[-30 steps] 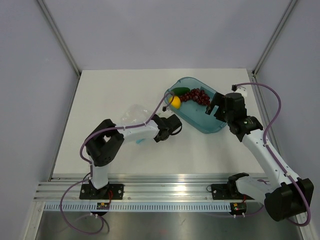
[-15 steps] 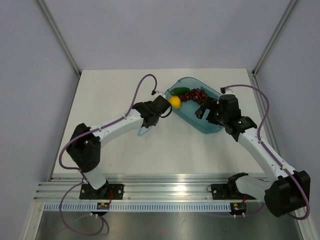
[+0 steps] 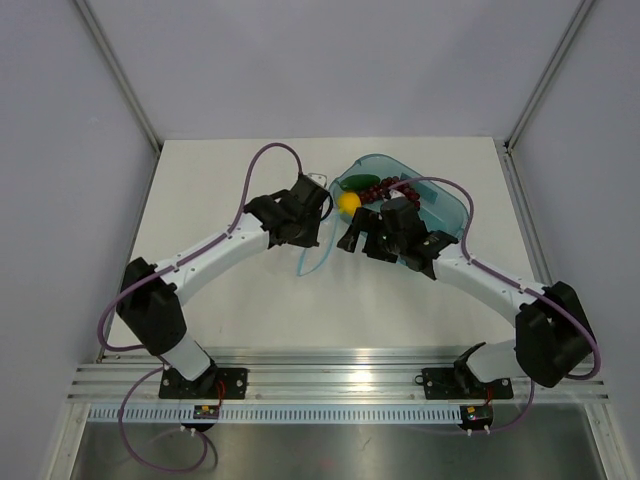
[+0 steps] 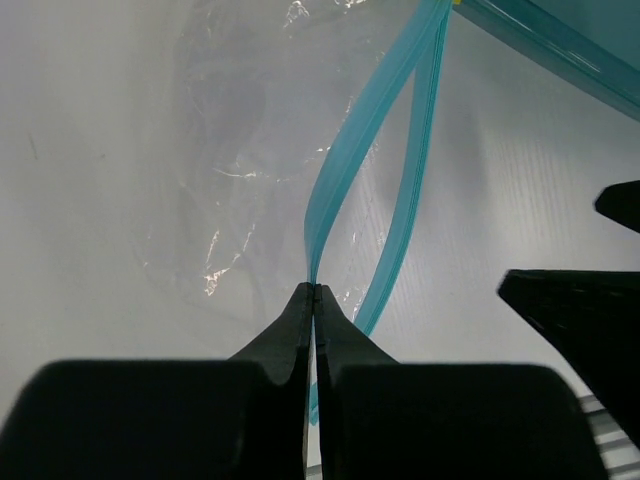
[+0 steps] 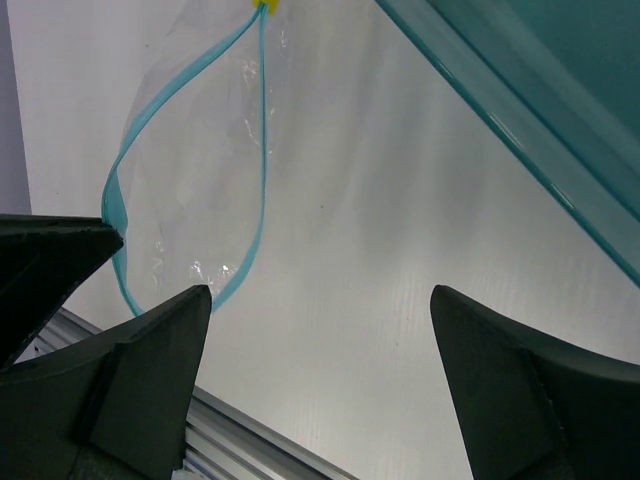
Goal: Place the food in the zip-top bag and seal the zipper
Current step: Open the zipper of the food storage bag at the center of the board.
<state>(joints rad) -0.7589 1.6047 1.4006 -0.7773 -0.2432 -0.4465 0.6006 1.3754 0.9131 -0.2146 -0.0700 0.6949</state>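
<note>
Above the white table [image 3: 215, 180], toward the left, the left gripper [image 4: 315, 292] has its jaws pressed together on one lip of the zipper [image 4: 365, 120], the light blue strip of the zip-top bag [image 4: 235, 150]. This one clear, crinkly bag hangs from the left gripper just left of the tray. Its mouth gapes, the two blue lips spreading apart from the near corner and meeting again at the far corner beside the tray's rim. Nothing shows through its plastic but the table. Just right of the bag, the right gripper [image 5: 320, 292] hangs above bare table with its jaws wide apart, holding nothing. Its left finger is close to the bag's lower edge, though the wrist view does not show whether they touch. Farther right sits the one teal translucent tray [image 3: 440, 200], which holds all three pieces of food. One yellow lemon [image 3: 348, 203] sits at its left end, nearest the bag. One dark green cucumber [image 3: 357, 181] lies behind the lemon, and one bunch of dark red grapes [image 3: 383, 188] lies to their right, partly under the right arm.
</note>
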